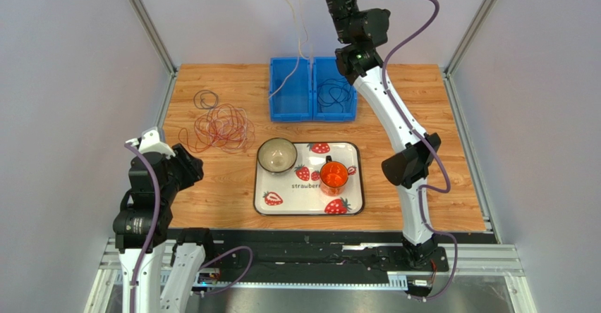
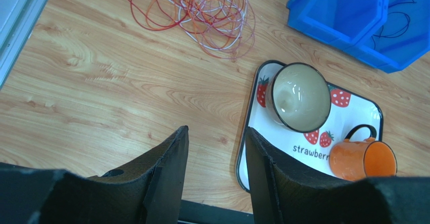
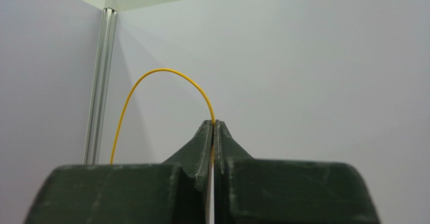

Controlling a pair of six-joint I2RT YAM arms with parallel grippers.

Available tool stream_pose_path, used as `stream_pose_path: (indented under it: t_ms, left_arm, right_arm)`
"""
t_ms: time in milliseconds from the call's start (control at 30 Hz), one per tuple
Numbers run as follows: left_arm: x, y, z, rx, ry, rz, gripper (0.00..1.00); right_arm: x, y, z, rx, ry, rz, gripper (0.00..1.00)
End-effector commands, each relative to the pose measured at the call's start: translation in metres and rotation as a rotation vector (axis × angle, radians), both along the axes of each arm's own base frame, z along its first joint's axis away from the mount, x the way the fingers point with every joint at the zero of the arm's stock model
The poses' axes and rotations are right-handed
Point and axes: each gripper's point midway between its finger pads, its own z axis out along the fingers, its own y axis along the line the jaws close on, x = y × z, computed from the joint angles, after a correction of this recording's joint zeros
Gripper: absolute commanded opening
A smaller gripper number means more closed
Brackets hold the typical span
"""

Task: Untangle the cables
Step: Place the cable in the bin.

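Cables in red, orange and white lie in a loose tangle of loops (image 1: 220, 128) on the far left part of the wooden bench (image 1: 211, 200), with a small dark loop (image 1: 206, 99) just beyond them toward the far edge. One yellow cable (image 3: 151, 75) is pinched between the right fingers (image 3: 214, 133), which are pressed together on it and raised high above the far side of the bench. It arches up out of the tips and drops away to the left. From above, its pale strands hang down to the left compartment of the blue bin (image 1: 312, 112), which stands at the far edge near the middle. A dark cable (image 1: 335, 94) is coiled in the bin's right compartment. The left fingers (image 2: 180, 141) stand apart with nothing between them, held over the near left part of the bench and well apart from the tangle. A strawberry-patterned tray (image 1: 353, 186) sits in the middle of the bench, on the near side of the bin. On it are a pale bowl (image 1: 276, 156) in the far left corner and an orange mug (image 1: 334, 175) to the bowl's right.
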Motion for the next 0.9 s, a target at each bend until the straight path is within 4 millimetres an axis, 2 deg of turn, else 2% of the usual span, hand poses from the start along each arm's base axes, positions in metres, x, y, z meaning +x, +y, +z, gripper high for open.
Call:
stream_pose_path:
  t_ms: [0,100,233,300,467,567,867]
  left_arm:
    - [0.003,0.003,0.001,-0.004,-0.004,0.021,0.54]
    - [0.003,0.004,0.001,-0.002,-0.004,0.025,0.53]
    - [0.003,0.004,0.001,-0.002,-0.003,0.027,0.53]
    - [0.002,0.005,0.001,-0.002,-0.004,0.031,0.53]
    - [0.002,0.005,0.002,-0.002,-0.009,0.033,0.53]
    - [0.001,0.005,0.003,-0.001,-0.016,0.031,0.53]
    - [0.0,0.004,0.004,-0.003,-0.024,0.027,0.53]
  right_arm:
    - [-0.044,-0.029,0.049,0.094,-0.117,0.051,0.0]
    - [-0.042,-0.035,0.048,0.108,-0.111,0.038,0.0]
    - [-0.055,-0.038,0.059,0.14,-0.132,0.093,0.0]
    - [-0.071,-0.046,0.073,0.177,-0.152,0.146,0.0]
    - [-0.098,-0.051,0.089,0.202,-0.181,0.232,0.0]
    - [-0.093,-0.051,0.084,0.195,-0.165,0.216,0.0]
    - [-0.058,-0.038,0.057,0.148,-0.107,0.151,0.0]
